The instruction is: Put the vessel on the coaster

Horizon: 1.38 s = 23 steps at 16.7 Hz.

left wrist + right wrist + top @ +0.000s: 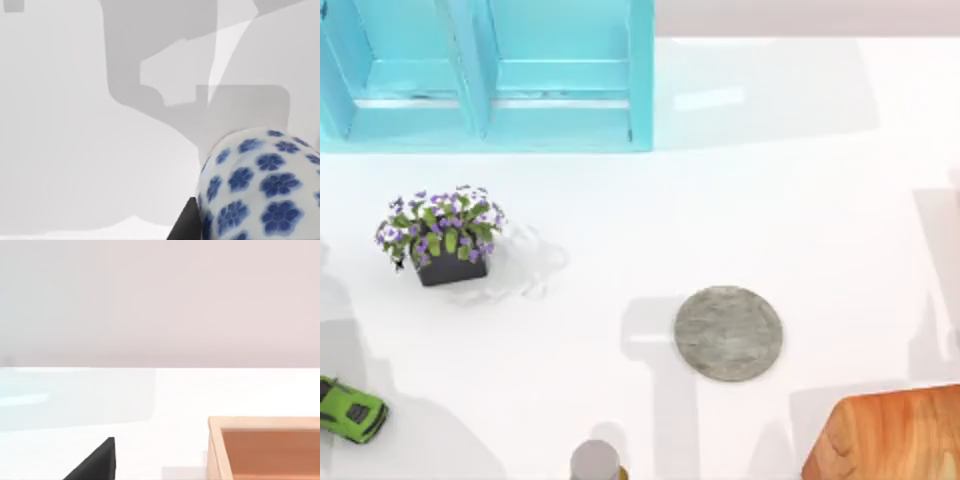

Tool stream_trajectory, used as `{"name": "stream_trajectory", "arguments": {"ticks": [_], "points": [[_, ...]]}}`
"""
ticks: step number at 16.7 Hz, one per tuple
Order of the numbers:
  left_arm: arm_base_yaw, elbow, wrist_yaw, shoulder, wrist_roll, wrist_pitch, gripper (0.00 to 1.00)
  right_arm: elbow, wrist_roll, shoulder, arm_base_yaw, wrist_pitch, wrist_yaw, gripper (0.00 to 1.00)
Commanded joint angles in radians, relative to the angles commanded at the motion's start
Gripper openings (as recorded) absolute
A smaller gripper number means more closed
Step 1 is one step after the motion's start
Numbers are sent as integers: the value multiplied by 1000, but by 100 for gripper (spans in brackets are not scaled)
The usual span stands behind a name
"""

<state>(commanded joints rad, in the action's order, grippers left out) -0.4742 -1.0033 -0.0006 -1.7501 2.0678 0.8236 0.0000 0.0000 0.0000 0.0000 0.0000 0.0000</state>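
Note:
The vessel (255, 185), a rounded tumbler patterned with blue flower-like dots, looms very close in the left wrist view. A dark finger (183, 224) of my left gripper shows right beside it; whether it touches the glass is unclear. In the top view a faint shadow lies just right of the flower pot. The coaster (728, 333), a flat round grey stone disc, lies bare on the white table right of centre. One dark finger (95, 462) of my right gripper shows over the table in the right wrist view.
A dark pot of purple flowers (442, 238) stands at the left. A blue cabinet (485, 70) spans the back left. A green toy car (350, 410) sits at the front left, a grey-topped cylinder (597, 462) at the front edge, and an orange-brown wooden board (890, 435) at the front right.

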Motion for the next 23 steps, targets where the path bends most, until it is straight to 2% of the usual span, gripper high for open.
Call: {"name": "stream_trajectory", "arguments": {"ticks": [4, 5, 16, 19, 23], "points": [[0, 0, 0, 0, 0, 0, 2, 0, 0, 0, 0, 0, 0, 100], [0, 0, 0, 0, 0, 0, 0, 0, 0, 0, 0, 0, 0, 100], [11, -11, 7, 3, -17, 15, 0, 0, 0, 0, 0, 0, 0, 100], [52, -62, 32, 2, -103, 75, 0, 0, 0, 0, 0, 0, 0, 100], [150, -202, 77, -12, -322, 199, 0, 0, 0, 0, 0, 0, 0, 100]]}}
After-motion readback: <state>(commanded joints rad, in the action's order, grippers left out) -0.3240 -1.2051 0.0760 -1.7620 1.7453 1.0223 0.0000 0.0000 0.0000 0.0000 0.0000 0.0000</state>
